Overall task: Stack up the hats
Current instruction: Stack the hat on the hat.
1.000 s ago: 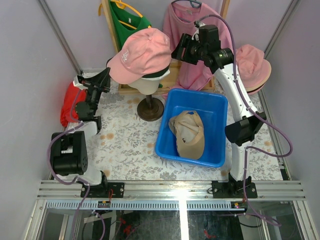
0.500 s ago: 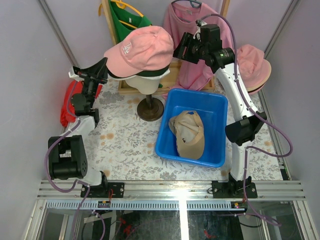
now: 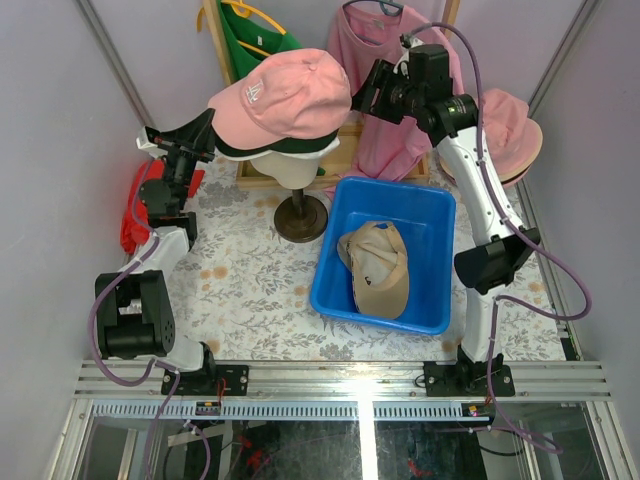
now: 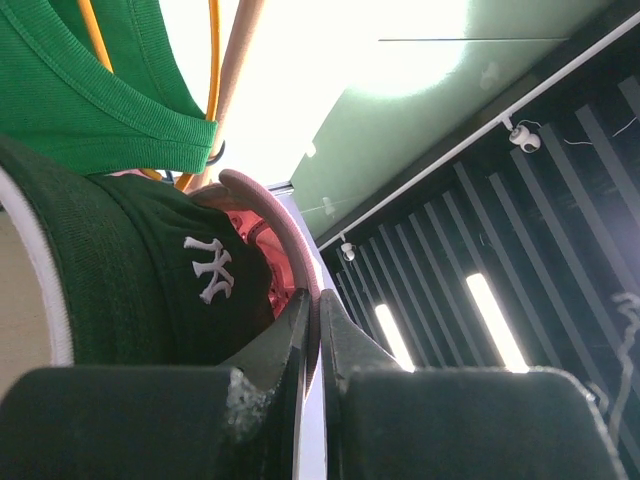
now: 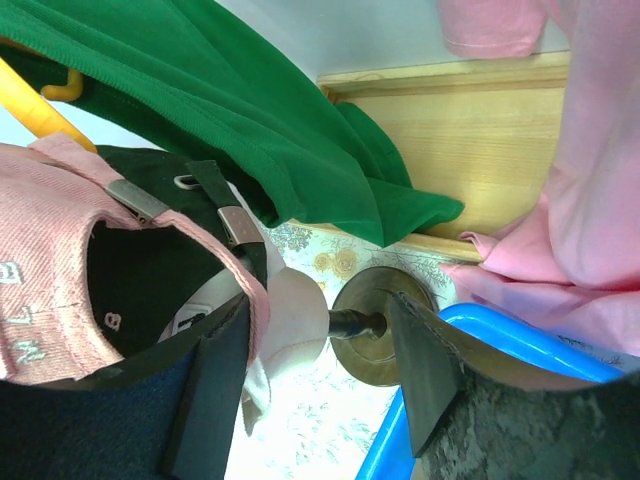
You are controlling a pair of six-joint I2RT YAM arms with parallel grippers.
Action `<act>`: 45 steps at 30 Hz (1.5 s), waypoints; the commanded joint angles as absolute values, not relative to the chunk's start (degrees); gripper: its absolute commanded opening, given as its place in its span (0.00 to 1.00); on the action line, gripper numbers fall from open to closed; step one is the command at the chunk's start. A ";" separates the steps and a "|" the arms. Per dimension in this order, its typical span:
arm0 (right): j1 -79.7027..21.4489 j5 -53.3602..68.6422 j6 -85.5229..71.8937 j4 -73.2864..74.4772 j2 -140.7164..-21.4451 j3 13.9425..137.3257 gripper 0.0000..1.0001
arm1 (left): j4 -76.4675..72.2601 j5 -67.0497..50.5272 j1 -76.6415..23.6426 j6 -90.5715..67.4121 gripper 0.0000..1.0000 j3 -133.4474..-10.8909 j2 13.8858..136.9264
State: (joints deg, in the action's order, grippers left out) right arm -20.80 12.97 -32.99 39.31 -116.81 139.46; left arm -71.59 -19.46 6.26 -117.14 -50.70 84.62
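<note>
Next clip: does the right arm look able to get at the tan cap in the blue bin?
Probably yes. The tan cap lies uncovered in the open-topped blue bin beside that arm's base, and the right gripper is open, gripping nothing, up by the pink cap.

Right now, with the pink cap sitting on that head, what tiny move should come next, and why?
Probably close the right gripper on the back edge of the pink cap, which lies between its open fingers. The left gripper pinches the brim, so both could then tug it down over the dark cap.
</note>
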 commanded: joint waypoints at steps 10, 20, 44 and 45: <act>-20.61 13.89 -32.80 37.17 -110.65 135.59 0.62 | -71.75 -17.95 8.14 -145.57 0.00 -51.50 85.20; -21.62 12.83 -32.61 36.63 -110.89 135.17 0.61 | -73.08 -21.64 9.50 -145.53 0.00 -50.30 87.93; -22.19 14.32 -35.51 34.17 -112.87 141.88 0.71 | -76.07 -27.47 11.07 -145.38 0.00 -52.80 91.94; -22.37 14.55 -35.51 34.47 -113.37 142.41 0.71 | -76.03 -27.44 11.07 -145.38 0.00 -52.89 91.98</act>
State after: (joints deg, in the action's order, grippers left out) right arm -21.39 11.94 -34.70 36.51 -113.01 139.46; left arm -74.15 -25.93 10.41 -117.14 -51.11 91.00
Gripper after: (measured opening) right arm 0.703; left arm 0.021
